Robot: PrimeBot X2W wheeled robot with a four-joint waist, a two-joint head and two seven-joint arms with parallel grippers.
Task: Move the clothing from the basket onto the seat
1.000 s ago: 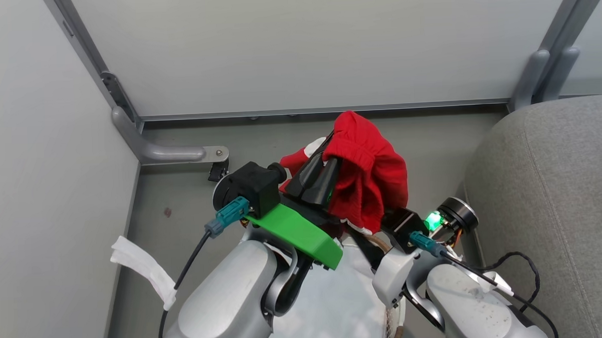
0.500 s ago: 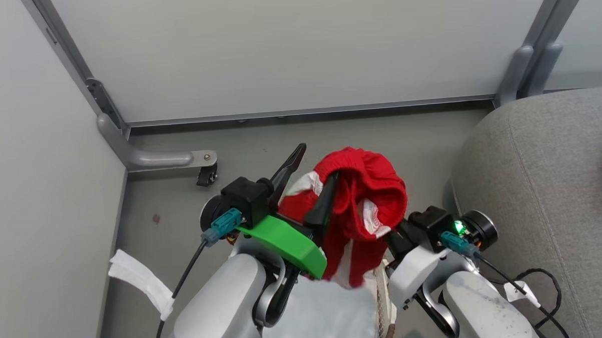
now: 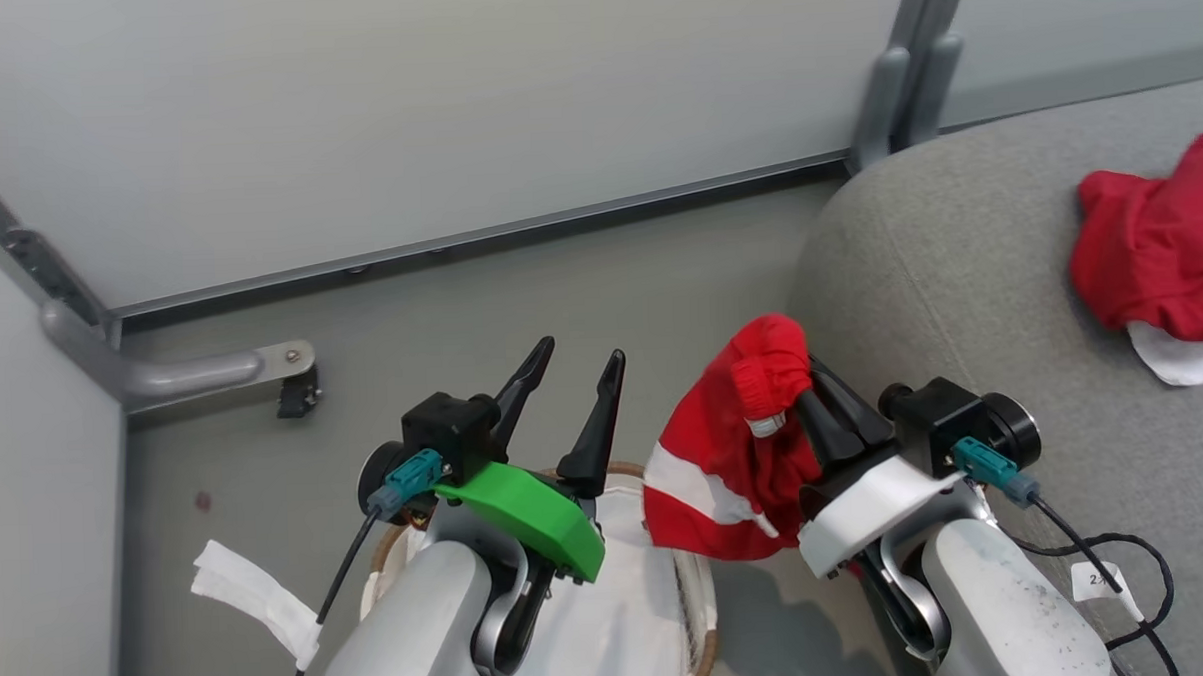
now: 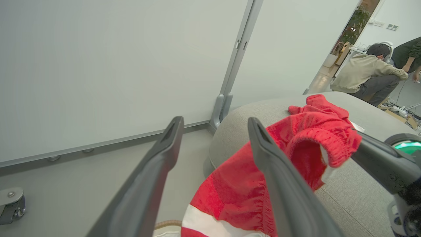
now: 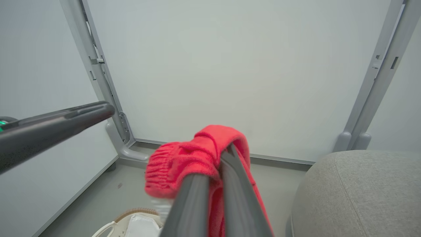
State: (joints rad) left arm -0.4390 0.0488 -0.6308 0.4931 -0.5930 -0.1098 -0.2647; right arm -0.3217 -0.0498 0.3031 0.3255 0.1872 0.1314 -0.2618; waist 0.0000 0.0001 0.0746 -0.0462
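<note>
Passed from left gripper point(image 3: 578, 351), now spread wide and empty, to right gripper point(image 3: 806, 376), pinched shut on red clothing point(image 3: 726, 454), seemingly its waistband.

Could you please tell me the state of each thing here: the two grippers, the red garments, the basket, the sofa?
Left gripper: fingers open, holding nothing.
Right gripper: fingers shut on the held garment.
Held garment: lifted, hanging from the right gripper.
Second garment: lying crumpled on the sofa.
Basket: upright, white liner inside.
Sofa: carrying the second garment.
</note>
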